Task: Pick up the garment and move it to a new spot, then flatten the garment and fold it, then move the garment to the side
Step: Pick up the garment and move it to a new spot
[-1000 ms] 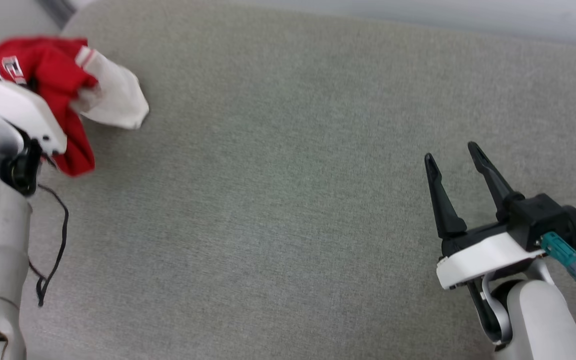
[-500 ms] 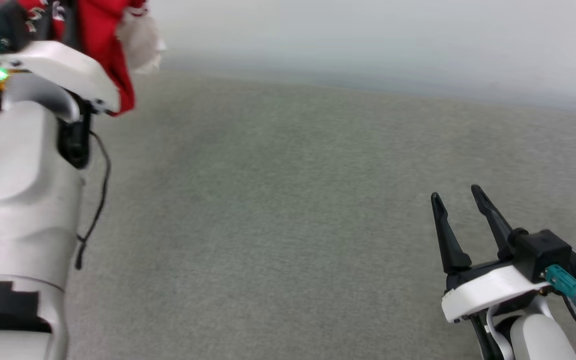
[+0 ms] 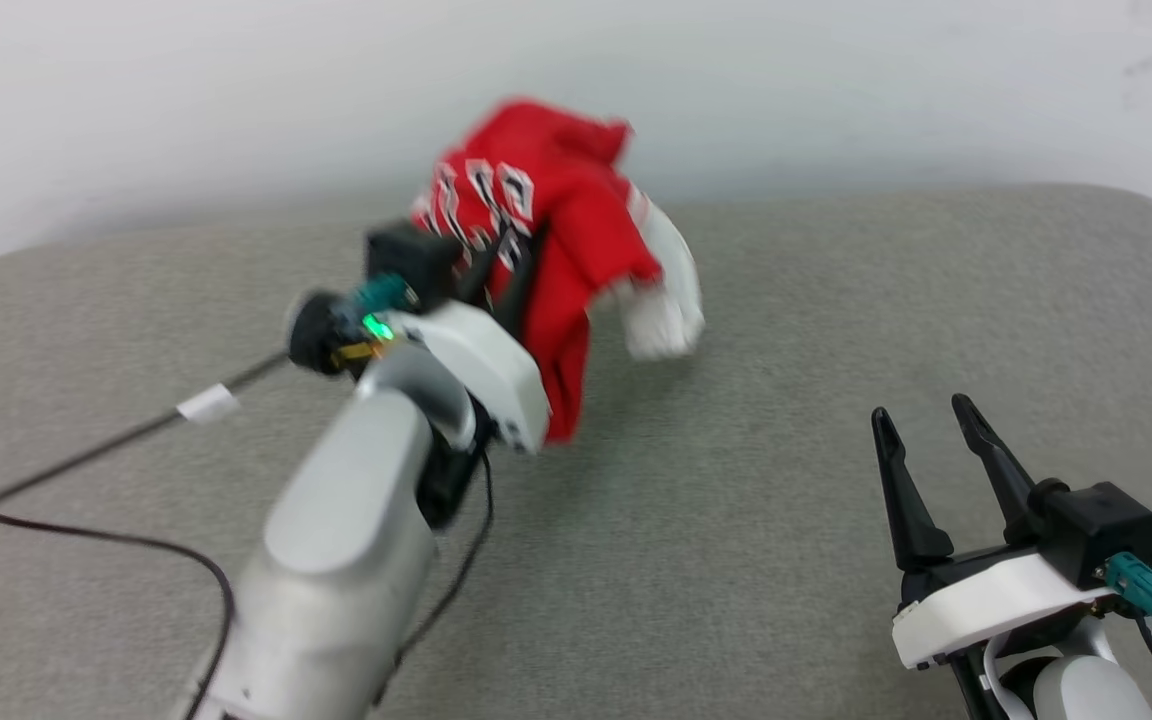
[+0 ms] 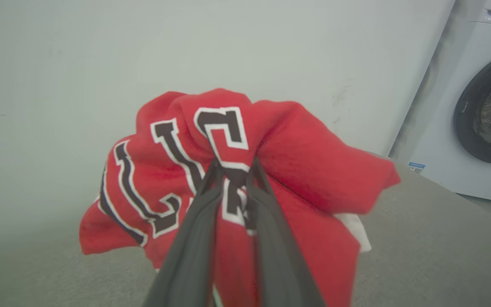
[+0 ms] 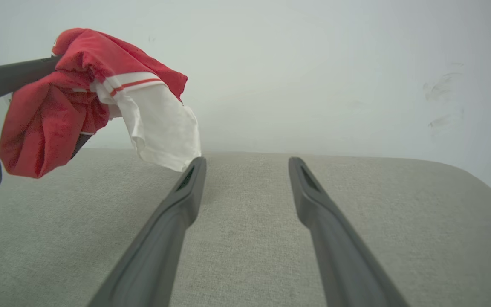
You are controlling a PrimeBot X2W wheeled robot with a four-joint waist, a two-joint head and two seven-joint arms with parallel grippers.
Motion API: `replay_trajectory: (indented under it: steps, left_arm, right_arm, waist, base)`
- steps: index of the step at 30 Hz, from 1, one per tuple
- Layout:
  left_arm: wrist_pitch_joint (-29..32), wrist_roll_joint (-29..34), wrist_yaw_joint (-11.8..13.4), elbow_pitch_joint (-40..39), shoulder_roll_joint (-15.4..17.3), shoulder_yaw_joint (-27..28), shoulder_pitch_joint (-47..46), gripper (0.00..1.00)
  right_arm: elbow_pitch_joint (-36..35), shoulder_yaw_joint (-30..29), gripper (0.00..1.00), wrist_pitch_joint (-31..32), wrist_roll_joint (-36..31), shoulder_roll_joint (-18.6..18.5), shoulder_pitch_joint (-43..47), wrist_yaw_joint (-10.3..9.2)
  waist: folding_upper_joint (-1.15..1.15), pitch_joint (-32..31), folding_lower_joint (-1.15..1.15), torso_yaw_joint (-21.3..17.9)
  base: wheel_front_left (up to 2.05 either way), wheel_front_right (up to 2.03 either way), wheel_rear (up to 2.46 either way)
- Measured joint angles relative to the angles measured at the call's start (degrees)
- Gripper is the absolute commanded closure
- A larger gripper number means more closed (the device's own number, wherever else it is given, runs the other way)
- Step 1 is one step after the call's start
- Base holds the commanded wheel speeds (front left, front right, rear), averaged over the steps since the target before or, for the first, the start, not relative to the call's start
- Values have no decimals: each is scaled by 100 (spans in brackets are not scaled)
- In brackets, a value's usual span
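The garment (image 3: pixel 576 200) is a bunched red shirt with black, white-outlined letters, hanging above the grey cushion with a white sleeve end (image 3: pixel 666 300) dangling at its right. My left gripper (image 3: pixel 511 250) is shut on it; in the left wrist view the fingertips (image 4: pixel 232 164) pinch a fold of the lettered cloth (image 4: pixel 305 149). My right gripper (image 3: pixel 921 412) stands open and empty at the lower right, well apart from the shirt. In the right wrist view, the garment (image 5: pixel 45 115) hangs at the upper left, beyond the open fingers (image 5: pixel 245 160).
A wide grey padded surface (image 3: pixel 786 300) lies under both arms, with a white wall (image 3: pixel 236 100) behind it. A black cable (image 3: pixel 86 440) trails from the left arm over the cushion. A white washing machine (image 4: pixel 480 106) stands beyond the cushion's edge.
The head camera has swung. My left arm, still shut on the garment, has carried it from the far left toward the middle, nearer the right gripper, which stays open.
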Motion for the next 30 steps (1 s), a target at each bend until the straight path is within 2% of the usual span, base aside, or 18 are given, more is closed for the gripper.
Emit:
replay_trajectory:
  steps: [9, 10, 11, 12, 13, 16, 20, 24, 30]
  left_arm:
    - [290, -202, -63, -123, -162, -831, 1549, 100]
    - [332, -243, -64, -107, -167, -892, 1695, 91]
    - [358, -268, -65, -98, -169, -949, 1801, 67]
    - [354, -274, -65, -109, -171, -987, 1859, 29]
    - [318, -272, -65, -147, -174, -1029, 1883, 0]
    - [8, -245, -56, -382, -175, -1058, 1893, 0]
    - [-358, -190, 101, -856, -122, -911, 1892, 0]
    - [-490, -155, 314, -1389, -18, -639, 1907, 0]
    - [-539, -125, 742, -1839, 388, -26, 2087, 0]
  right_arm:
    - [-20, 8, 0, -41, 44, 0, -11, 0]
    - [-16, -4, 0, -47, 52, -1, -12, 0]
    - [-7, -10, 0, -51, 75, -1, -13, 0]
    - [7, -10, 0, -68, 97, 0, -14, 0]
    - [15, -21, 0, -75, 96, 0, -14, 0]
    - [49, -58, 0, -90, 92, 0, -24, 0]
    - [91, -85, 0, -88, 88, 0, -29, 0]
    - [118, -122, 0, -55, 82, 1, -25, 0]
    - [132, -166, 0, -29, 94, 1, -12, 0]
  waist:
    - [0, 305, 0, -464]
    - [0, 334, 0, -477]
    - [0, 357, 1, -482]
    - [0, 368, 1, -475]
    - [0, 369, 0, -454]
    - [0, 354, 0, -353]
    - [0, 266, 1, -197]
    - [0, 137, 0, -38]
    - [0, -8, 1, 157]
  base:
    - [0, 0, 0]
    - [0, 0, 0]
    - [0, 0, 0]
    - [0, 0, 0]
    - [0, 0, 0]
    - [0, 0, 0]
    - [0, 0, 0]
    - [0, 0, 0]
    - [0, 0, 0]
